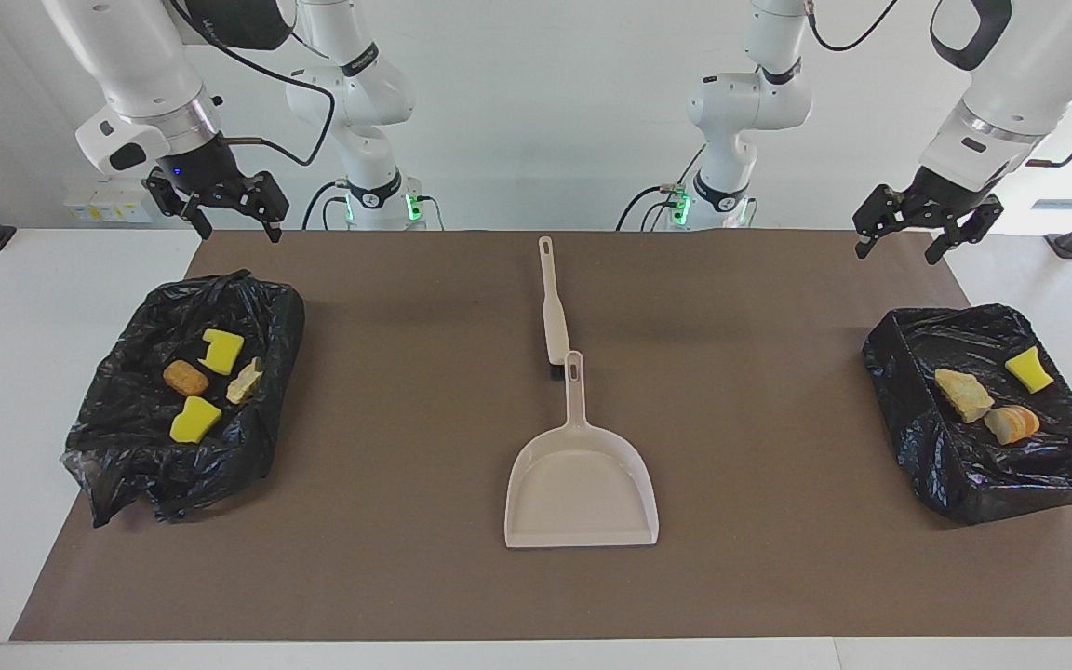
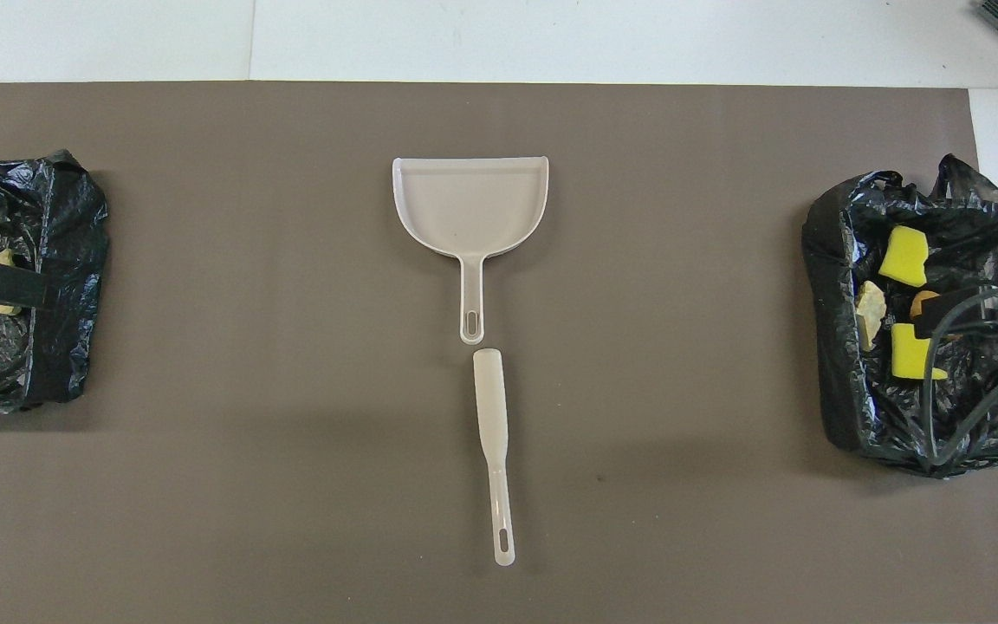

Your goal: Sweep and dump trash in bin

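The trash lies in two black-bagged bins. The bin [image 1: 127, 447] at the right arm's end holds two yellow sponge pieces [image 1: 220, 351], a brown nugget [image 1: 185, 377] and a beige lump [image 1: 244, 381]. The bin [image 1: 917, 437] at the left arm's end holds a yellow wedge [image 1: 1029, 369], a greenish-beige lump [image 1: 962, 394] and an orange-beige lump [image 1: 1011, 424]. My right gripper [image 1: 236, 228] hangs open and empty high over its bin. High over the other bin, my left gripper [image 1: 896, 253] is open and empty too.
A beige dustpan [image 1: 581, 484] lies mid-mat, its handle pointing toward the robots. The beige brush [image 1: 552, 307] lies in line with it, nearer to the robots, almost touching the handle's end. The brown mat [image 1: 387, 558] covers most of the white table.
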Controlling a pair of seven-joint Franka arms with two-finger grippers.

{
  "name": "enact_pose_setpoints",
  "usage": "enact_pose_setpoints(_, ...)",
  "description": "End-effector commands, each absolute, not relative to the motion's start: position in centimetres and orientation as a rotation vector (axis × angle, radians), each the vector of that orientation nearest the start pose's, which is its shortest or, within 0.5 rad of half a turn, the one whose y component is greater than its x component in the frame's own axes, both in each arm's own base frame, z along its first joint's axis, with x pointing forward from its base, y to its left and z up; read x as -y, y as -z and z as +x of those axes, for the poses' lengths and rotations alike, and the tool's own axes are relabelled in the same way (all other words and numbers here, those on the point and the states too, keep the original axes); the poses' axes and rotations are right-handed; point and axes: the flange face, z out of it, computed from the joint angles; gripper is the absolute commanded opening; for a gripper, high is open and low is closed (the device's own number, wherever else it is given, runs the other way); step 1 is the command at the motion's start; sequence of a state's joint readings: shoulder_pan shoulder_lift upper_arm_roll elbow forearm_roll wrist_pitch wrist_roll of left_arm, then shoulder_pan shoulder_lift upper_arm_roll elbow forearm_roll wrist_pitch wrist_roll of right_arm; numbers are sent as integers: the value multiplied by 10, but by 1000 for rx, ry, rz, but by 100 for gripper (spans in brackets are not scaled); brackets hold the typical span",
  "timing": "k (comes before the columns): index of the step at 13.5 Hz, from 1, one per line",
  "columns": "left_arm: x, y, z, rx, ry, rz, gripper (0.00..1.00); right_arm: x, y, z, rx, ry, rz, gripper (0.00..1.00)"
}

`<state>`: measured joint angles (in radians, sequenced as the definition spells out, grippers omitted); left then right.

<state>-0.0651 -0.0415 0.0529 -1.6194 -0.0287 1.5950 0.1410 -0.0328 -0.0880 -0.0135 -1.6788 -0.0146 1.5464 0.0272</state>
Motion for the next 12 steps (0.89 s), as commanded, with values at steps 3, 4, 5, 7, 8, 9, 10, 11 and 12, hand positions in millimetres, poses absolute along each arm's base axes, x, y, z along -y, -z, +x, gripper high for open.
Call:
enact_pose_setpoints(3,6,-628,536,-254,19,-3149,100,29,-624,519,-118,-72,-3141,100)
enact_pose_setpoints(4,6,-627,536,-256,16,-3147,100,29,-624,519,-118,-75,-3141,100)
enact_pose_setpoints(5,6,-628,536,-252,11,-3148,100,29,-624,519,-118,-75,-3141,100)
enact_pose_setpoints(7,7,-635,533,-250,6,-3147,100,29,-624,519,-118,-75,-3141,100)
enact_pose_setpoints(8,7,-635,532,-250,-1,-3147,100,29,-624,519,-118,-75,-3140,100)
enact_pose_setpoints(9,6,-636,532,-249,-4,-3143,100,29,-624,519,-118,-75,-3141,100)
enact_pose_setpoints(10,7,-636,531,-253,-7,-3136,100,29,-624,519,-118,-75,-3141,100)
enact_pose_setpoints(11,7,-637,531,-256,-2,-3136,100,29,-623,519,-118,-77,-3141,100)
enact_pose_setpoints(12,7,-637,531,-253,-2,-3136,100,29,-624,519,-118,-75,-3141,100)
